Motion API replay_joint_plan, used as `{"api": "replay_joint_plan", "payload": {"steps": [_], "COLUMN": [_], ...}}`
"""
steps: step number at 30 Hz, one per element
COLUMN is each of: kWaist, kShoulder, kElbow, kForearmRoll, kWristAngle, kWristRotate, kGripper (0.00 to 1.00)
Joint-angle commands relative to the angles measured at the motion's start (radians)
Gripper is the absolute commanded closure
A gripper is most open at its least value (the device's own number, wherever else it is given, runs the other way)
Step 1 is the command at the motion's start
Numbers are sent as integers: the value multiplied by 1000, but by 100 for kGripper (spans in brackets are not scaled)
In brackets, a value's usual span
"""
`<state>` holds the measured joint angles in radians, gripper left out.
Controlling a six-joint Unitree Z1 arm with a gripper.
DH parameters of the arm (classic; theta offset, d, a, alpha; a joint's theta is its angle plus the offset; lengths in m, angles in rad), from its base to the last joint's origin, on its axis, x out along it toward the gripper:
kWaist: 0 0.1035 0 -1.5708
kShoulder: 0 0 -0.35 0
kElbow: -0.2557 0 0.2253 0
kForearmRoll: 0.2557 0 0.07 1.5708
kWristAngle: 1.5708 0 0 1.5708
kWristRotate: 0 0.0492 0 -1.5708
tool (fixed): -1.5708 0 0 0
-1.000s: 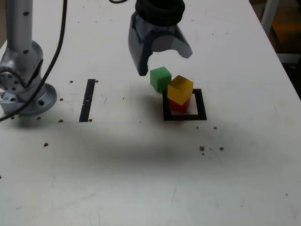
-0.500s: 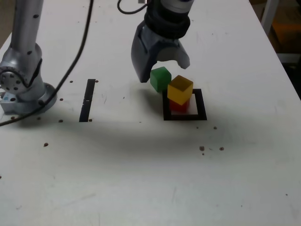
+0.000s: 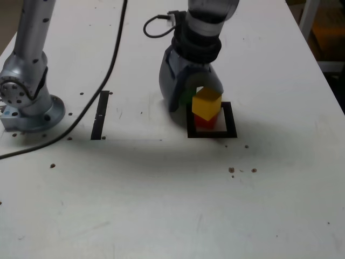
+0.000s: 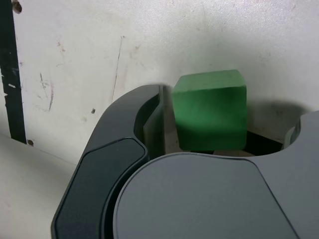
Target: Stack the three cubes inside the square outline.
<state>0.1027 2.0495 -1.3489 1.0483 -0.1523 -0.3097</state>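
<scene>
Wrist view: gripper [image 4: 229, 134] jaws wide apart, nothing clamped; green cube [image 4: 210, 112] sits between them, gap to the darker finger. No long axis on a cube, so the close should only need centring. Exterior view: yellow cube [image 3: 206, 103] on red cube [image 3: 205, 121] inside square outline [image 3: 231, 120], just beside the jaws on the exterior view's right, so clearance looks tight. Beyond: white tabletop [image 3: 135, 199], scuffed and spotted

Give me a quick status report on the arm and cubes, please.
End effector open around green cube, no grip seen. Yellow cube on red, inside black square. Yellow stack close by gripper.
</scene>
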Motion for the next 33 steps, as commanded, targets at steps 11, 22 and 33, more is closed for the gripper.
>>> {"api": "replay_joint_plan", "payload": {"steps": [11,22,33], "kWaist": [33,50,69], "kShoulder": [4,3,-7], "kElbow": [-7,-14,-28], "kForearmRoll": [17,12,42], "kWristAngle": [54,65,74], "kWristRotate": [-8,13,31], "kGripper": [23,32,44]}}
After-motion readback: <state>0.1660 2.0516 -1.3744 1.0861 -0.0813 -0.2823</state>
